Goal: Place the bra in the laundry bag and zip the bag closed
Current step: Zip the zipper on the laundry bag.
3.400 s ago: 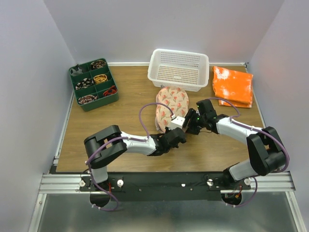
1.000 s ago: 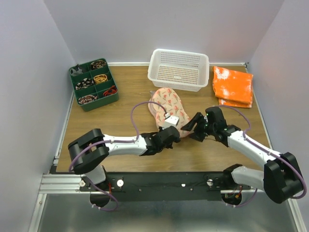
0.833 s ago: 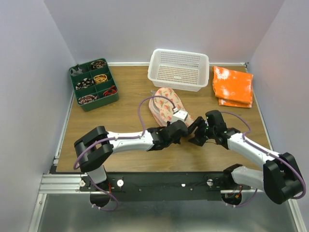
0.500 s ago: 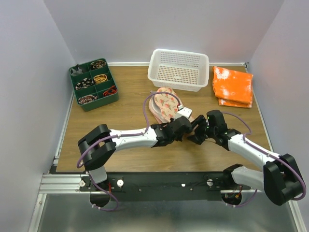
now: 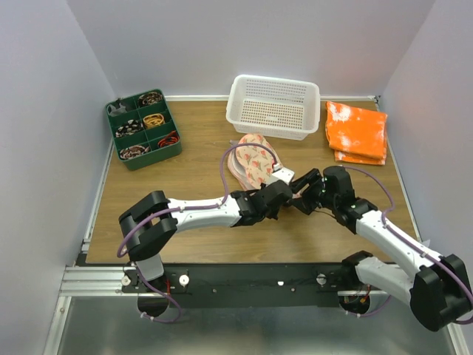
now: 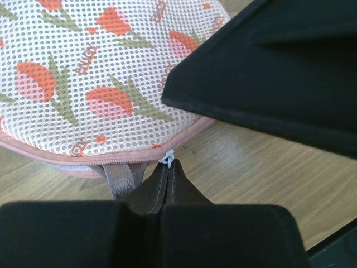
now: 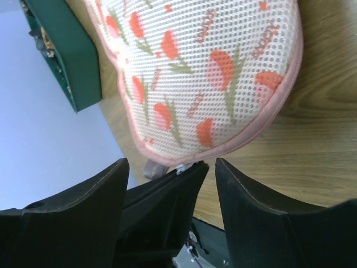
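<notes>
Laundry bag (image 5: 251, 159) lies mid-frame on the bench (image 5: 185, 174) and looks soft, light and padded. Left claw (image 6: 167, 167) pinches its tiny zipper pull (image 6: 167, 158), probably the best handhold. Right claw (image 5: 305, 191) stands open alongside.

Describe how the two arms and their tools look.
The arms match. The left arm and right arm have white tubular links between bulky black joints, and each has a purple cable looping alongside. The left tool and right tool are matte black, with flat wedge-shaped fingers tapering to narrow tips.
</notes>
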Controlling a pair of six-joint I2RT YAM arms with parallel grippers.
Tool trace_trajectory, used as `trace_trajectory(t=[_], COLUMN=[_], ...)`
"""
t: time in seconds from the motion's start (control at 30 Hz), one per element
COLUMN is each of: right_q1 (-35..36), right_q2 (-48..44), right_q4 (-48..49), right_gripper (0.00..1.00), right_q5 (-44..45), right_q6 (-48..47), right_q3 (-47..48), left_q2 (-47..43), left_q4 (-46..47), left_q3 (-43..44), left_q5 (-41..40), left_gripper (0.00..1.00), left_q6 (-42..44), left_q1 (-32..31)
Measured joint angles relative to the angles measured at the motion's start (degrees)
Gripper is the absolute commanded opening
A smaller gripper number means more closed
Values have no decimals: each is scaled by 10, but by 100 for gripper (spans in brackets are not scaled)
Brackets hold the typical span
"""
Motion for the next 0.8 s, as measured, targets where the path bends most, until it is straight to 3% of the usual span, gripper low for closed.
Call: trace_trajectory(t=[0.27,0.33,0.47,0.5,0.57,0.7,0.8], right_q1=[0,-1,-1,0,0,2,5], right_q2=[29,25,33,40,46,45,33], right_q4=[-4,3,14,16,14,-3,-17], right_gripper=[71,66,48,38,36,12,11], right_q5=[-2,-2,0,1,4,27,38], right_q6=[9,14,20,17,17,8,8], right_q3=[1,1,9,12,18,30,30], left_q2=[12,19,24,24,24,21,13], left_q4=[-54,-84,-104,-107,-111,-111,-105], left_q3=[96,125,140,140,136,125,116], left_q5=[9,10,10,11,13,14,14], left_gripper=[0,0,0,0,0,0,0], left_q6=[19,26,32,32,32,32,31], left_q1=[0,0,1,1,0,0,0])
